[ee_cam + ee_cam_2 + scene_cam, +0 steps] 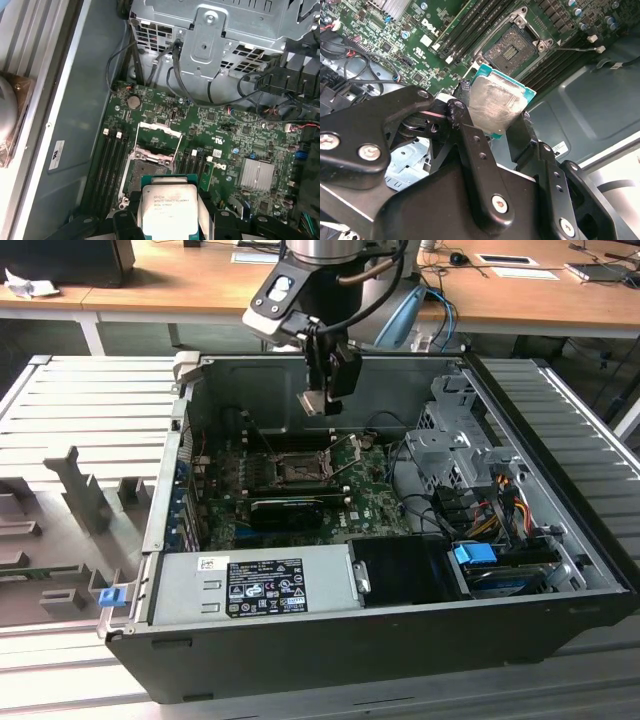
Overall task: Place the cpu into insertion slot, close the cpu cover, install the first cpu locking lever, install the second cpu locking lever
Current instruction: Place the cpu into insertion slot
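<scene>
One claw [491, 117] grips the cpu [497, 102] by its edges, above the socket [512, 47].

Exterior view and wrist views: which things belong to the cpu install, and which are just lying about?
For the job:
- cpu, held in the gripper, clear of the socket
- socket, bare
- cpu cover, raised

Just there:
- power supply
- drive cage
- memory slots
- heatsink

Wooden desks [180, 290] stand behind a ribbed metal table [80, 400].
</scene>
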